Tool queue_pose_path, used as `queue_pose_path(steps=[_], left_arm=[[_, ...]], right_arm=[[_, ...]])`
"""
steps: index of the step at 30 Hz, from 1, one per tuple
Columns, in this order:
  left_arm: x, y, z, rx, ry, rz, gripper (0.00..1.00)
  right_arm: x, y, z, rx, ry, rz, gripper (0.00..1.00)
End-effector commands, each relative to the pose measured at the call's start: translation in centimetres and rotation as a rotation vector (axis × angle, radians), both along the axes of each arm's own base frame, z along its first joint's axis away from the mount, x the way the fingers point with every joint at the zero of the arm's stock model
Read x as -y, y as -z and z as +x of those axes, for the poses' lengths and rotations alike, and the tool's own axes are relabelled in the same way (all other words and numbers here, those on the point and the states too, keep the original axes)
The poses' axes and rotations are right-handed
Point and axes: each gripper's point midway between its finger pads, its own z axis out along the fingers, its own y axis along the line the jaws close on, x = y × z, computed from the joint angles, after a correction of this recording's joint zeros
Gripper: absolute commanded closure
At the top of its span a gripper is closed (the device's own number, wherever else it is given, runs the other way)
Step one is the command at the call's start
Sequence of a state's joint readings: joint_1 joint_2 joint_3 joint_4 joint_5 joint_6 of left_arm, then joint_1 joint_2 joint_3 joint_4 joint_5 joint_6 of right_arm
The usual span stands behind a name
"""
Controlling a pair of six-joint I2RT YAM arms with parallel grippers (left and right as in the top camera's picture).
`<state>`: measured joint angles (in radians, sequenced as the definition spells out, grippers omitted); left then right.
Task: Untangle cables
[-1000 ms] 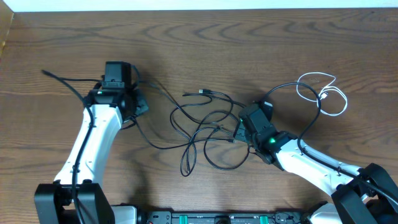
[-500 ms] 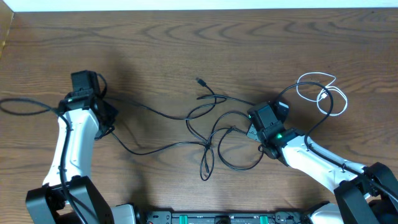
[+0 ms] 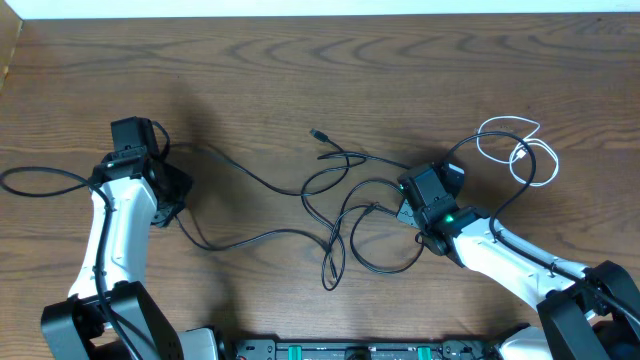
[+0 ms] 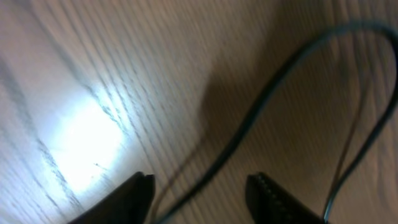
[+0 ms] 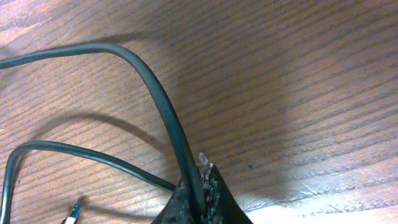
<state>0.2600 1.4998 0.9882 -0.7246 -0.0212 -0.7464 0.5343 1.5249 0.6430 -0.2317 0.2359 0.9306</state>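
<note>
Several black cables (image 3: 340, 200) lie loosely looped in the middle of the table, one small plug end (image 3: 318, 132) pointing to the far side. A white cable (image 3: 522, 150) is coiled at the right. My left gripper (image 3: 171, 198) is at the left and stands open. In the left wrist view a black cable (image 4: 261, 106) runs loose between the fingers of the left gripper (image 4: 200, 183). My right gripper (image 3: 404, 211) sits at the right edge of the tangle. The right wrist view shows this right gripper (image 5: 200, 180) shut on a black cable (image 5: 155, 87).
One black cable (image 3: 40, 180) loops off towards the left table edge. The table's far edge (image 3: 320, 14) meets a white strip. Another plug tip (image 5: 73, 213) lies near the right gripper. The arm bases stand along the near edge.
The left arm swung left, dragging a black cable out of the tangle, then its jaws opened and released the cable. The right gripper shifted slightly right, still shut.
</note>
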Motion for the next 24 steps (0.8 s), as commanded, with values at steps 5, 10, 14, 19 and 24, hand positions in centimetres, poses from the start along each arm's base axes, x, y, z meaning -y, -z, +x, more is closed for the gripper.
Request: queue_pose_path(steps=[5,10,14,19,24], left_arm=[[1.7,0.4,0.4,0.002,0.071,-0.035,0.24],[3.9,0.3,1.4,0.017,0.206,-0.006,0.2],[6.6,0.4,2.1,0.027,0.336,0.014,0.2],[9.7,0.8,1.9,0.006,0.432,-0.001,0.2],[15.1,0.6,2.2,0.053,0.585,-0.073,0.2]], right_arm=[[0.5,0.2,-0.1,-0.002,0.001,-0.027,0.99],[0.5,0.2,-0.1,-0.002,0.001,-0.027,0.99],[0.5,0.2,0.0,0.001,0.001,-0.025,0.99],[0.4,0.1,0.1,0.007,0.001,-0.022,0.99],[0.2,0.0,0.4,0.017,-0.001,-0.011,0.99]])
